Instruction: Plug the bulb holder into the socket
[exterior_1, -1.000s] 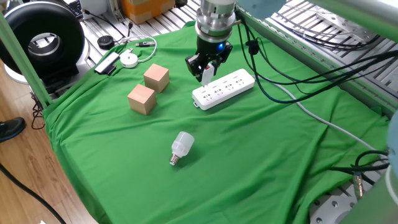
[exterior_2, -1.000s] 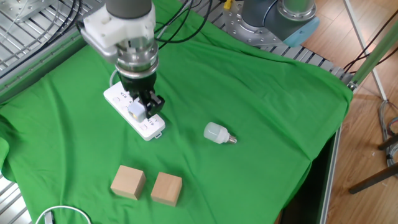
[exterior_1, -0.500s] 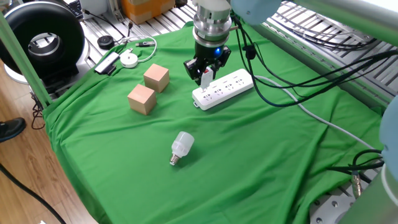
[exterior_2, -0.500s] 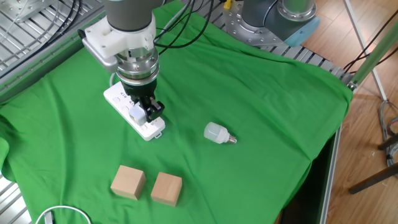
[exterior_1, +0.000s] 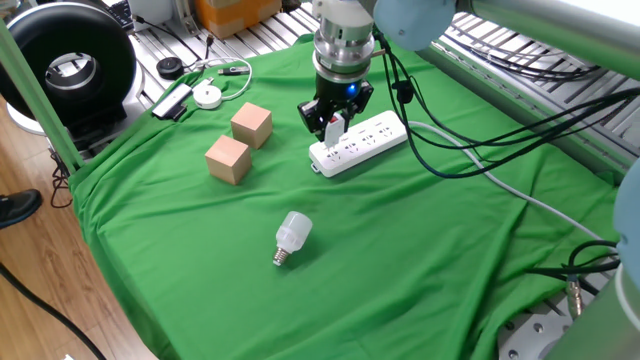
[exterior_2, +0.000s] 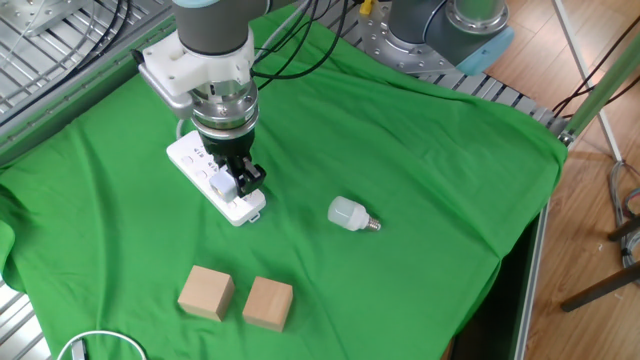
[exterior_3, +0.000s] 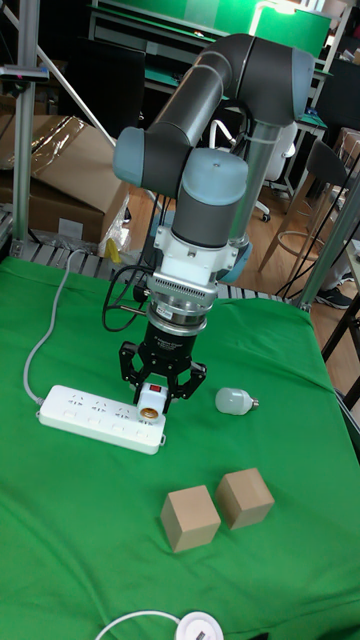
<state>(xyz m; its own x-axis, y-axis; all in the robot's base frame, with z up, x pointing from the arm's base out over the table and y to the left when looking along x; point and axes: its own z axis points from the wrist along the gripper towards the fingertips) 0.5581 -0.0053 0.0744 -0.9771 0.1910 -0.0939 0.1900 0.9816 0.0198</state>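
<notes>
Grey-blue arm (exterior_3: 215, 120), black claw (exterior_3: 160, 388)

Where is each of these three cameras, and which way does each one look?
One fixed view: high at a table corner, looking down; cubes left of the strip, the wrist, claw and other parts of the arm show.
The other fixed view: high on the opposite side, cubes nearest, wrist plus a second arm's base.
Tall fixed view: lower, facing the whole arm, room behind.
All share the strip, bulb, cubes and the claw holding the holder.

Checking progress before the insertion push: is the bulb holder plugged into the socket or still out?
Cannot tell: the pincer holds the bulb holder right at the socket end; seating is hidden.
</notes>
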